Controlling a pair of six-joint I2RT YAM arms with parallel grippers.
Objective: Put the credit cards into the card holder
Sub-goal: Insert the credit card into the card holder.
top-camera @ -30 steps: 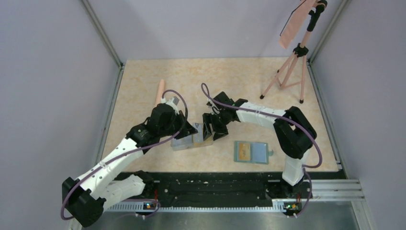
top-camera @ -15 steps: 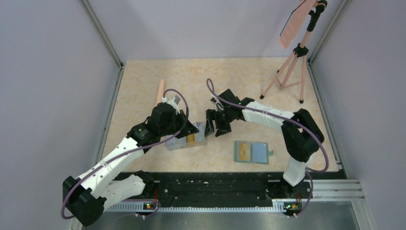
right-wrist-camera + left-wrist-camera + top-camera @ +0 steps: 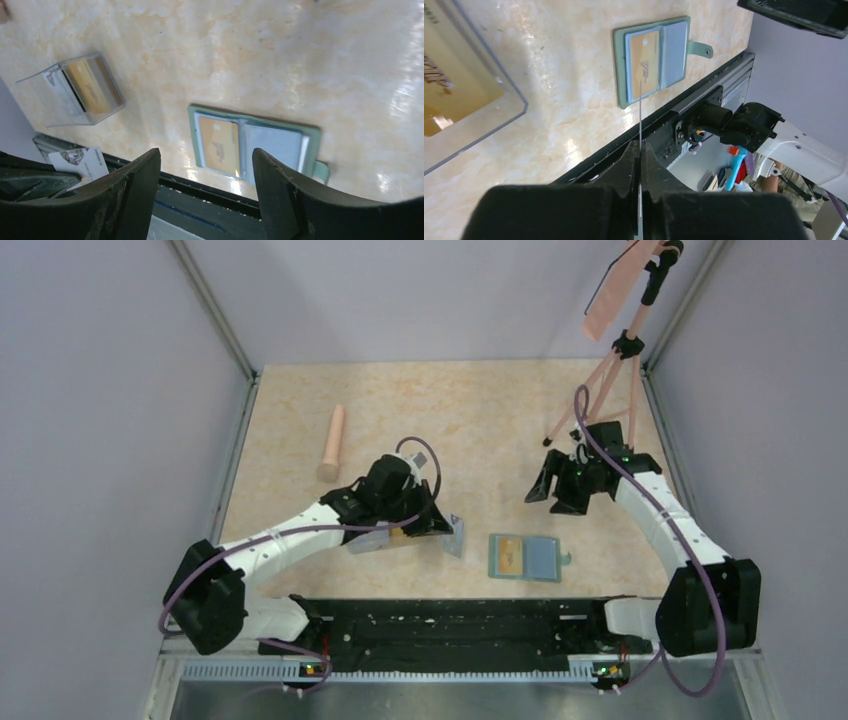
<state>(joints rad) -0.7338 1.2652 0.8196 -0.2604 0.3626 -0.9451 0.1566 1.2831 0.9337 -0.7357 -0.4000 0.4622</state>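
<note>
Right gripper (image 3: 202,165) has backed off, spread empty; left gripper (image 3: 640,150) pinches a pale card (image 3: 640,112), wallet (image 3: 620,75) ahead holding one, more in the box (image 3: 107,112).

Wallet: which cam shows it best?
Left wrist. The open wallet shows whole, tab included, with a yellow card in one pocket; only the held card, seen edge-on, crosses it. Right wrist shows the wallet as large, but a finger overlaps the tab. Top external shows it whole but small.
</note>
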